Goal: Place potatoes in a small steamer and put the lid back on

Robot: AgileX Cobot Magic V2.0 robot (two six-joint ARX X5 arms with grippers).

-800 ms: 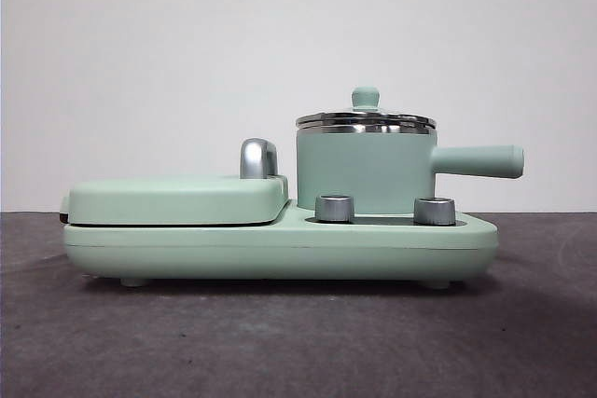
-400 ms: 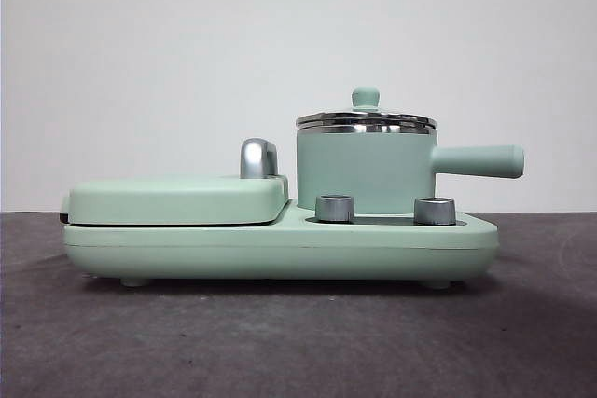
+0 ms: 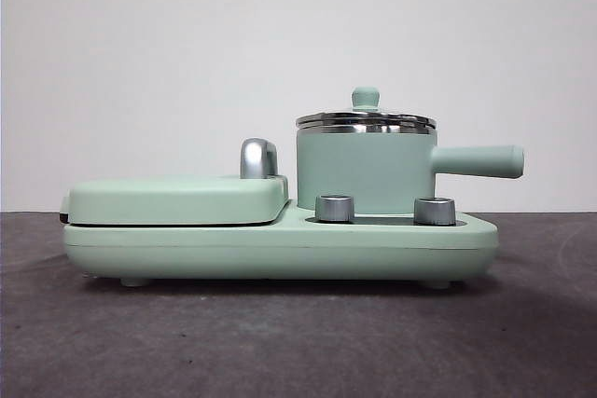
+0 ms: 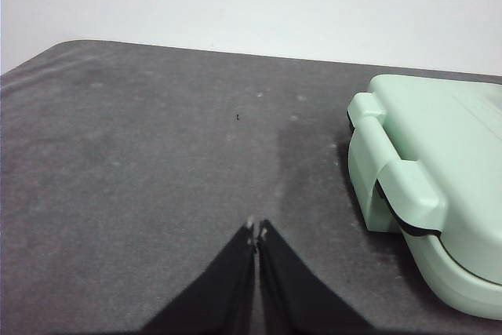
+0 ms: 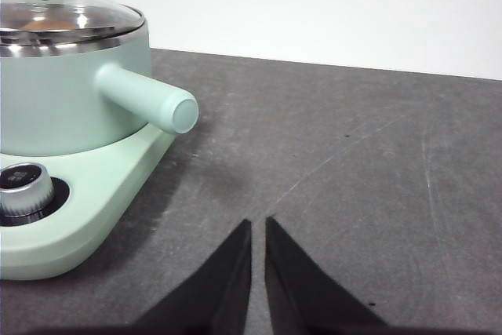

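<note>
**Both arms low and idle, lid seated on steamer**

Left gripper (image 4: 256,233): low over the dark grey felt-like table (image 3: 280,342), level with it, black jaws pressed together at the tips, holding nothing. Just off to one side, the flat mint-green hinged grill plate (image 4: 439,162), hinge end facing the gripper.

Right gripper (image 5: 258,229): also low over the table, jaws nearly together with a thin slit between, nothing held. Near it, the mint-green cooker base (image 5: 94,209) with a steel dial (image 5: 22,187).

Small mint-green cylindrical steamer with steel rim (image 3: 366,170): upright on the base's right half, behind two steel dials. Straight side handle (image 3: 478,161) runs level, long axis across the front view, free end pointing right.

Round clear glass lid with mint-green knob (image 3: 366,118): seated flat on the rim, knob up.

Orange-brown potato (image 5: 43,21): only a blurred orange patch through the glass, inside the steamer.

White wall (image 3: 298,44) behind.
</note>
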